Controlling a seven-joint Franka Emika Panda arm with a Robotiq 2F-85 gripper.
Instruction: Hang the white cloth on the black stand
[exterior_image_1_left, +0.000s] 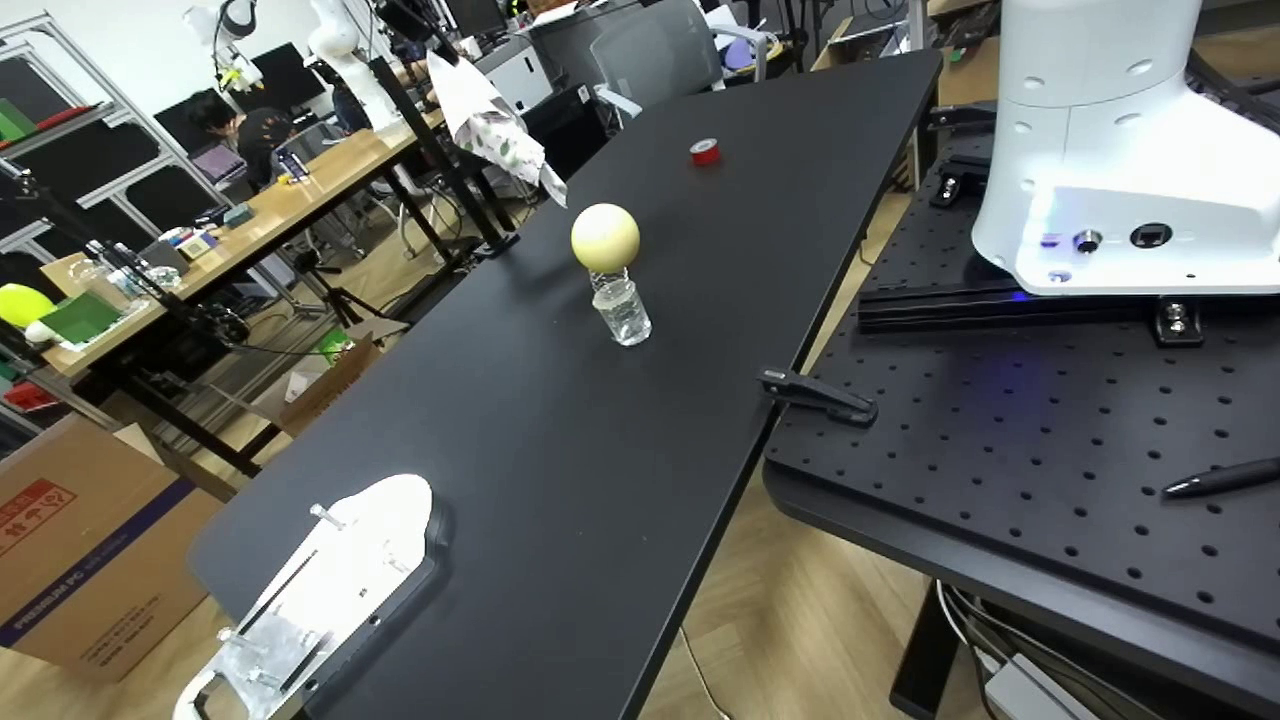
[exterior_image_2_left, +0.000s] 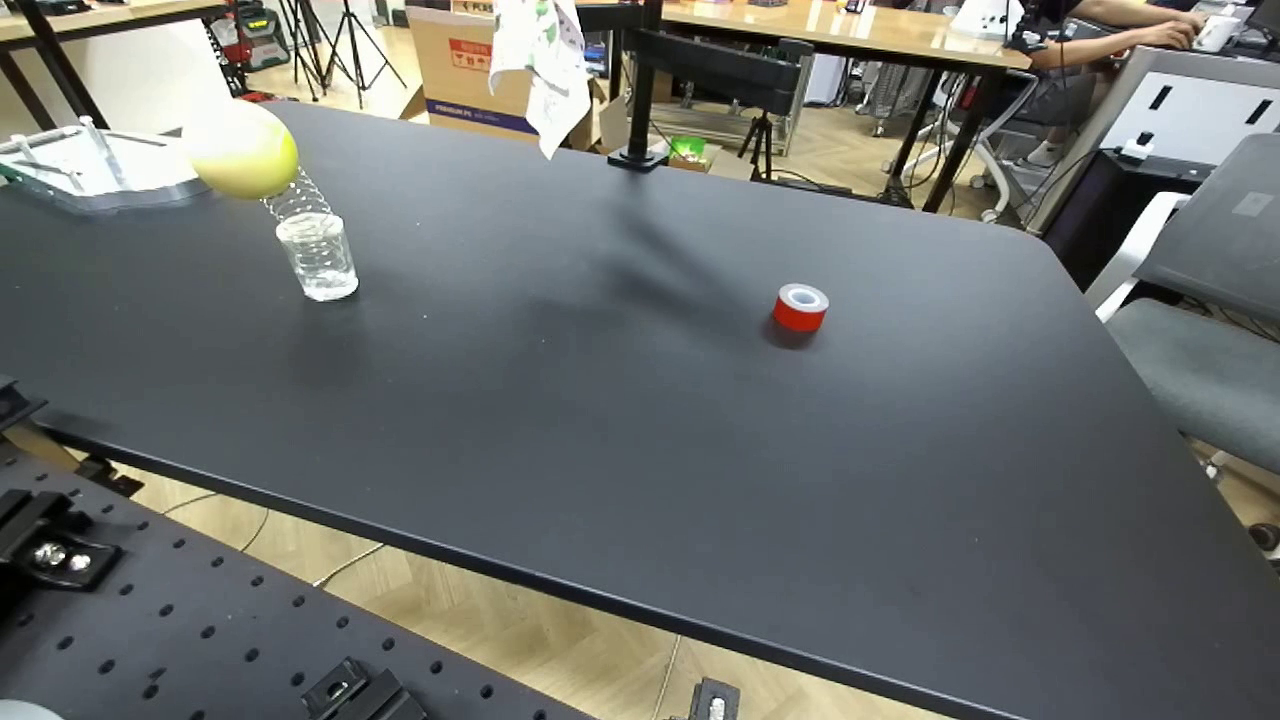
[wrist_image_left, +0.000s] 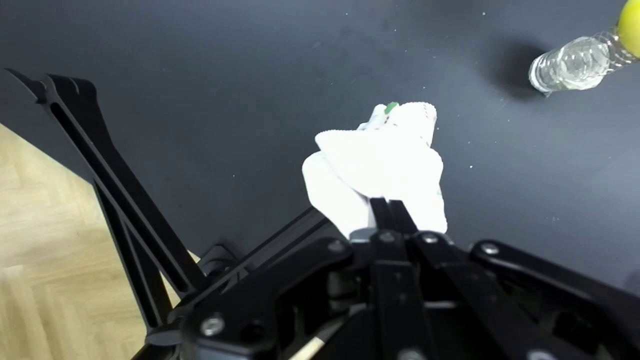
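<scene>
The white cloth (exterior_image_1_left: 492, 115) with a green leaf print hangs down at the table's far edge in both exterior views (exterior_image_2_left: 548, 75). In the wrist view, the cloth (wrist_image_left: 380, 160) bunches below my fingers. My gripper (wrist_image_left: 392, 202) is shut on it, with the fingertips almost together; the gripper is out of view in one exterior view. The black stand (exterior_image_1_left: 440, 150) is an upright post with side arms. In an exterior view its post (exterior_image_2_left: 643, 95) stands just right of the cloth, apart from it. In the wrist view the stand's arms (wrist_image_left: 135, 205) lie left of my gripper.
A yellow ball (exterior_image_1_left: 605, 238) sits on a spring over a clear cup (exterior_image_2_left: 322, 258). A roll of red tape (exterior_image_2_left: 800, 310) lies on the black table (exterior_image_2_left: 600, 430). A white board with pegs (exterior_image_1_left: 350, 560) lies at the table's end. A clip (exterior_image_1_left: 818, 393) sits by the robot's mount.
</scene>
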